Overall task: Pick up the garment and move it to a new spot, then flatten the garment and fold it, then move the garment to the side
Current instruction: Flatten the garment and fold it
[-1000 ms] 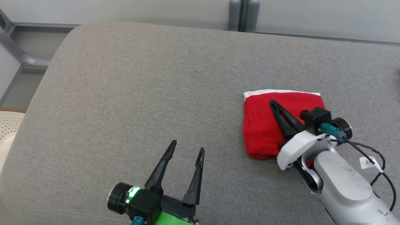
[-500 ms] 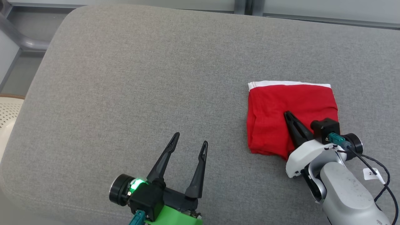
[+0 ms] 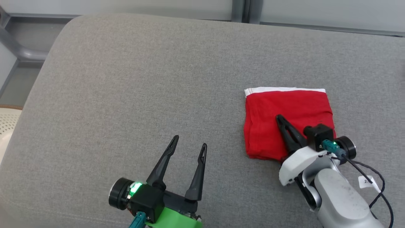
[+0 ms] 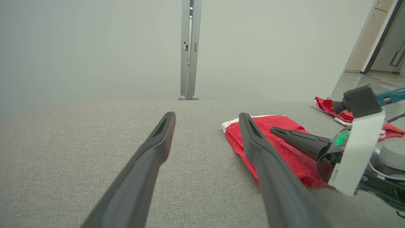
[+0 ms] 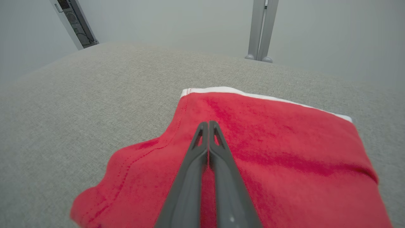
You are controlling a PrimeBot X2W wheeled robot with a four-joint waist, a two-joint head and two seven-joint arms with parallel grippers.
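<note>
Surface: a grey upholstered cushion (image 3: 142, 79) takes up the work area.

Garment: the red garment (image 3: 284, 107) lies on the right half of the cushion, well apart from its edges. It is folded into a compact, nearly square block with layers showing at its left and near sides. Judged from this, flattening and folding are complete or nearly so. The step in hand is either a last press on the fold or the start of moving the garment to the side.

Right gripper (image 3: 280, 119): the fingers are pressed together with no gap. They lie over the near-middle of the red cloth, tips aimed at the far edge. No cloth shows between them. Whether they bear on the fabric or sit just above it cannot be determined.

Left gripper (image 3: 189, 141): the jaws are spread wide and hold nothing. It hangs over bare cushion, well to the left of the garment.

Next move, as a judgement: the garment could be slid sideways under the closed fingers. Otherwise the jaws must part and pinch every layer at one edge, so the fold does not open.

Orientation: the white waistband (image 3: 284, 89) forms the far edge and points away from the robot. The long axis, only slightly the longer, runs left to right along that band.
</note>
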